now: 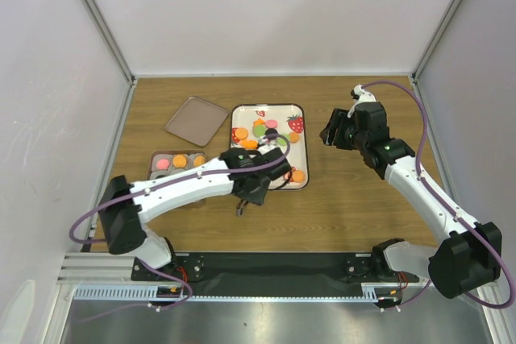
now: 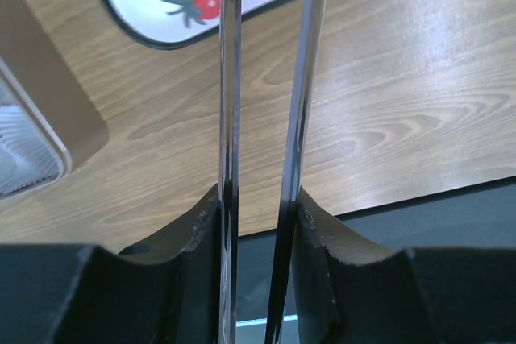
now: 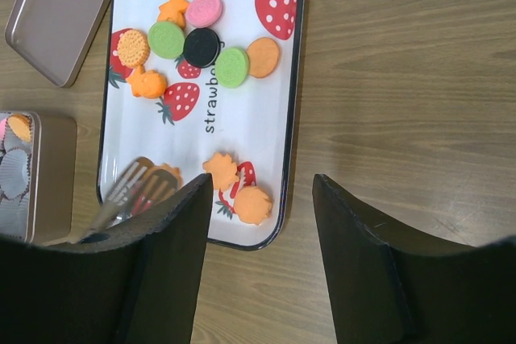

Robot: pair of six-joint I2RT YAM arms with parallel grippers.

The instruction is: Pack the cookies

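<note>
Lying on a white rectangular tray point(image 3: 270, 118) printed with red strawberries, the small flat cookies point(image 3: 201, 47) cluster well ahead of the right gripper point(image 3: 262, 187). They are round discs in pink, green, black and orange, plus orange star-like shapes. Two jagged orange ones sit just ahead of its jaws, which stand wide and empty. The left gripper point(image 2: 266, 78) has a thin metal utensil between its narrowly parted jaws, above the wooden bench point(image 2: 403, 102).

White arms point(image 1: 177, 191) with black joints, purple cables point(image 1: 401, 84) along them; left hand point(image 2: 268, 6) holds thin, seemingly metal blades.
</note>
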